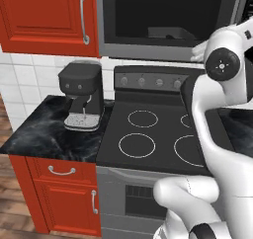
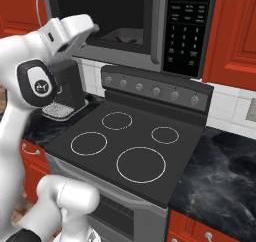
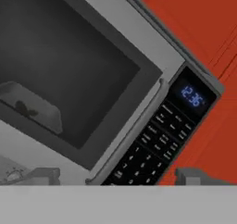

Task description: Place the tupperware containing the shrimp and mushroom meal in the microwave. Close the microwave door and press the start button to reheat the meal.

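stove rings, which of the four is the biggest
The front right ring on the black stove is the biggest. The back right ring is the smallest, and the two left rings are mid-sized.

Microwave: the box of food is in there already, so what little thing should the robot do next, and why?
Probably ease the gripper toward the keypad to press start. The tupperware sits behind the dark window of the microwave door, which looks shut, its handle right beside the keypad. The gripper is open and empty. Which key is start is too blurred to tell.
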Robot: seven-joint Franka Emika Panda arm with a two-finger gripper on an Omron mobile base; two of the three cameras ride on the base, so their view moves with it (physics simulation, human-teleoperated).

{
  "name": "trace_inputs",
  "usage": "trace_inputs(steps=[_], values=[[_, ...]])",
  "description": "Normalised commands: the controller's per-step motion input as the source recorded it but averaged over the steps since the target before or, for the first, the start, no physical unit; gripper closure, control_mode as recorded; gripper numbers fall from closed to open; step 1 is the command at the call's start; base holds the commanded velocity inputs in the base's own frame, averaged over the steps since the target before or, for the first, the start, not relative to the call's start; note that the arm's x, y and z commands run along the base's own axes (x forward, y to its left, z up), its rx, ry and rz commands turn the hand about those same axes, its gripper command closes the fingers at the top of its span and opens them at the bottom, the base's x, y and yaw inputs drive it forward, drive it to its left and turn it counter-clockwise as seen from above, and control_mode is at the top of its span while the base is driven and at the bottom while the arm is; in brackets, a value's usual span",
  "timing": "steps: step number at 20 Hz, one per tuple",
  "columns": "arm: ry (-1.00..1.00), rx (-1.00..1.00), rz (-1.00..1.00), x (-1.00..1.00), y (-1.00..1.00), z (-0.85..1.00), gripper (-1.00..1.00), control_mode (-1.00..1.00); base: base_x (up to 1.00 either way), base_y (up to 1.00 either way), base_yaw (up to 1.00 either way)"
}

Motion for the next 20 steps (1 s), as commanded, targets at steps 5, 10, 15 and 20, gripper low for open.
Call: trace_inputs(steps=[5, 10, 15, 20], values=[[-0.25, 0.5, -0.17, -0.33, -0.1, 0.02, -1.0, -1.0, 0.0, 0.0, 0.0], [-0.16, 0.6, -0.05, -0.36, -0.33, 0.0, -1.0, -1.0, 0.0, 0.0, 0.0], [-0.05, 0.65, 0.02, -0.38, -0.43, 0.0, -1.0, -1.0, 0.0, 0.0, 0.0], [0.0, 0.55, 0.12, -0.29, -0.28, -0.01, -1.0, -1.0, 0.0, 0.0, 0.0]])
